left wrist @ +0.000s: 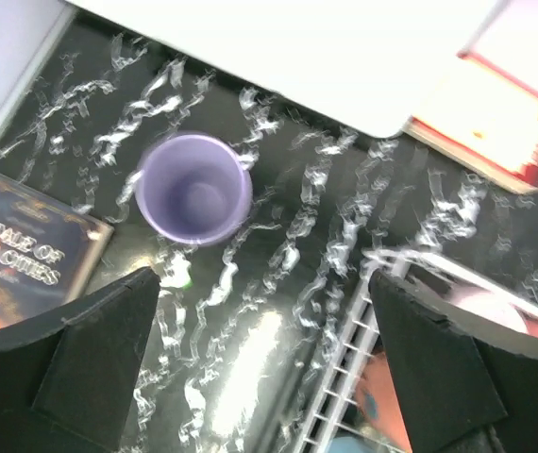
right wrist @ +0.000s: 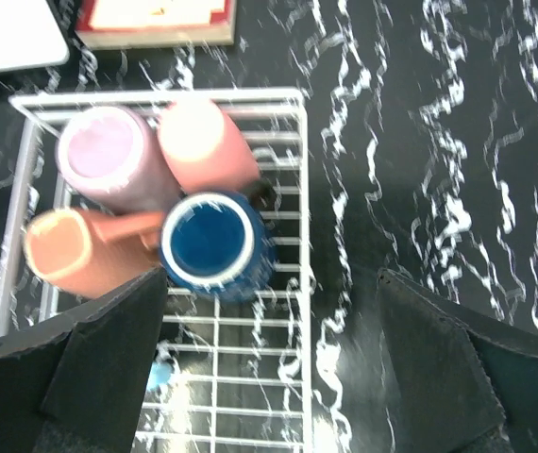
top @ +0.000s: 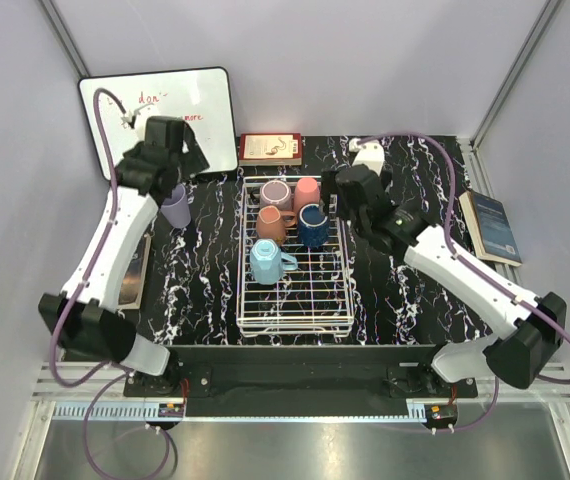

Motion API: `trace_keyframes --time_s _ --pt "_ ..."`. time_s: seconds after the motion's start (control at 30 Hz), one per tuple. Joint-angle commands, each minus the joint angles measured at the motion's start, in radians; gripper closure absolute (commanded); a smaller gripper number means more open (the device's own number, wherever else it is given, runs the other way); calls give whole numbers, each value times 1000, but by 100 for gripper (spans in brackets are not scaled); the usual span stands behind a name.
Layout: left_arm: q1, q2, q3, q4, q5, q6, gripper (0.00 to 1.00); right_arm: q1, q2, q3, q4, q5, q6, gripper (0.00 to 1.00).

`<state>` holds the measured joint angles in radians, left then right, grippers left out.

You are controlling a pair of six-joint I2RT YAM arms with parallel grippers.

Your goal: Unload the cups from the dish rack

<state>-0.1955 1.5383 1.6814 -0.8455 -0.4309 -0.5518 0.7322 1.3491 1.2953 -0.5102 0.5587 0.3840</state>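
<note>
- Dish rack [top: 305,296]: a white wire basket at the middle of the black marbled table [top: 405,290]. In the top view its long side runs from 12 to 6 o'clock.
- Cups in the rack: five, all in the 12 o'clock half.
  - The mauve cup [top: 274,193] sits at 11 o'clock, with the salmon pink cup [top: 307,190] just beside it at 1 o'clock.
  - The terracotta cup [top: 270,224] and the dark blue cup [top: 312,225] form the next row. The dark blue one stands mouth down.
  - The light blue cup [top: 265,262] stands alone at 9 o'clock of the rack's centre, its handle pointing to 3 o'clock.
- Lavender cup [top: 175,207]: upright and mouth up on the table, outside the rack at its 10 o'clock, below the whiteboard [top: 160,115].
- Left gripper [left wrist: 264,368]: fingers spread wide, holding nothing. In the wrist view the lavender cup stands free at 11 o'clock, apart from both fingers. A paperback [left wrist: 24,255] lies at 9 o'clock.
- Right gripper [right wrist: 269,368]: fingers spread wide, holding nothing, above the rack's 3 o'clock rim. In the wrist view the dark blue cup lies near one finger, at 10 o'clock.
- Red book [top: 270,148]: on the table just beyond the rack's 12 o'clock end.
</note>
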Motion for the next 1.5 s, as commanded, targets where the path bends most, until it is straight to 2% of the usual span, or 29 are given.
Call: trace_keyframes --time_s 0.0,0.07,0.1,0.17,0.2,0.27,0.33,0.43,0.57,0.7,0.97,1.47 --pt "-67 -179 -225 100 -91 -126 1 1 57 108 65 29 -66 0" --pt "-100 -286 -374 184 -51 -113 1 3 70 92 116 21 -97 0" --pt "-119 -323 -462 212 -60 -100 1 3 64 72 204 -15 -114 0" --pt "-173 -419 -531 262 -65 -65 1 1 53 39 258 -23 -82 0" --pt "-180 -444 -566 266 -59 -62 1 -1 59 50 253 -84 -83 0" --pt "-186 -490 -577 254 -2 -48 1 3 145 181 153 -118 -91 0" --pt "-196 -488 -548 186 49 -42 1 6 249 293 38 -53 -91 0" --pt "-234 -472 -506 122 87 -8 1 4 341 372 3 -34 -117 0" --pt "-285 -515 -548 114 66 7 1 -17 449 490 -59 -74 -91 0" --pt "-295 -540 -606 109 46 10 1 -66 513 524 -85 -161 -43 0" --pt "-295 -534 -640 103 40 9 1 -109 596 559 -103 -229 -33 0" --pt "-301 -486 -644 106 21 12 1 -129 711 634 -102 -286 -25 2"
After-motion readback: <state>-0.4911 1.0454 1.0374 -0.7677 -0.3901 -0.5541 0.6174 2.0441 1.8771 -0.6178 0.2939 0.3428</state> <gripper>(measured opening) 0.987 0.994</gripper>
